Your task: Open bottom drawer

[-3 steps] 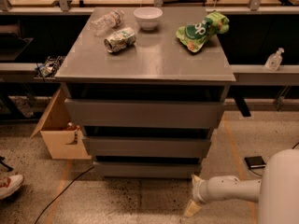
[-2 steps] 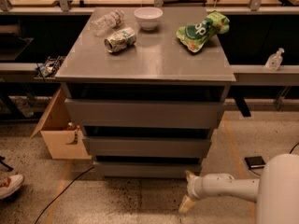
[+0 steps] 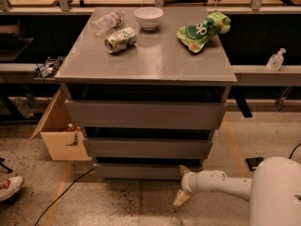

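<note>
Camera view. A grey three-drawer desk (image 3: 155, 60) stood at frame centre on a speckled floor. The bottom drawer (image 3: 138, 171), the lowest and narrowest of the three flat grey fronts, lay at 6 o'clock from the desk top. It sat directly beneath the middle drawer (image 3: 147, 148), which sat beneath the top drawer (image 3: 146, 114). A dark gap showed above each front; how far the bottom drawer was pulled out could not be told.

The gripper (image 3: 182, 185) was low in the frame, at about 5 o'clock from centre, on a white arm (image 3: 221, 182) reaching in from 3 o'clock. Its two pale fingers (image 3: 181, 197) were spread apart and released, grasping nothing. The upper fingertip lay at the right end of the bottom drawer's front; contact could not be confirmed. The lower fingertip pointed toward the floor.

On the desk top:
- a clear plastic bottle (image 3: 107, 21) lay on its side at 11 o'clock;
- a crushed can (image 3: 120, 39) lay just beside it, toward 5 o'clock;
- a white bowl (image 3: 149, 18) stood at 12 o'clock;
- a green snack bag (image 3: 203, 30) lay at 2 o'clock.

A cardboard box (image 3: 59, 135) stood on the floor at 9 o'clock of the drawers. A dark phone-like slab (image 3: 254, 163) lay on the floor at 3 o'clock of the gripper. A pump bottle (image 3: 275, 60) stood on a shelf at 3 o'clock of the desk top.
</note>
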Available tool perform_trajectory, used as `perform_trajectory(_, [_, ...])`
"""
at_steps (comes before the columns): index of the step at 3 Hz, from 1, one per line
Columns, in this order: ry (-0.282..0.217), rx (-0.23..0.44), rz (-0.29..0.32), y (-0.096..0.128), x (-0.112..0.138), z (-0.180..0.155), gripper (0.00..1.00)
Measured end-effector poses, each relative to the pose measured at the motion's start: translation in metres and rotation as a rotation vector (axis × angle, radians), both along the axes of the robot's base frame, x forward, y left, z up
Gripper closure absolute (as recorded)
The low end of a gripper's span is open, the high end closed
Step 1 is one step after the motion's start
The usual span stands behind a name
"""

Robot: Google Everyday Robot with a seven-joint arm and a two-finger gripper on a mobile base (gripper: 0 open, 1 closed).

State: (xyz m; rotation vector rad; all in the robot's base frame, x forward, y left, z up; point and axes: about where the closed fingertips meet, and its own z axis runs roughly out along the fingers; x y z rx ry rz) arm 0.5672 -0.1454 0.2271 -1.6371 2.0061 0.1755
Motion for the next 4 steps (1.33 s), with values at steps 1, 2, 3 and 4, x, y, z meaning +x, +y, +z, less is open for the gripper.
perform_trajectory(1, [-0.03, 0.011, 0.013, 0.014, 0.022, -0.005, 0.0])
perform_trajectory(2, [-0.039, 0.018, 0.019, 0.021, 0.034, -0.008, 0.0])
perform_trajectory(3, [-0.038, 0.031, 0.03, 0.031, 0.045, -0.012, 0.0])
perform_trajectory(4, [-0.021, 0.04, 0.043, 0.043, 0.054, -0.022, 0.0])
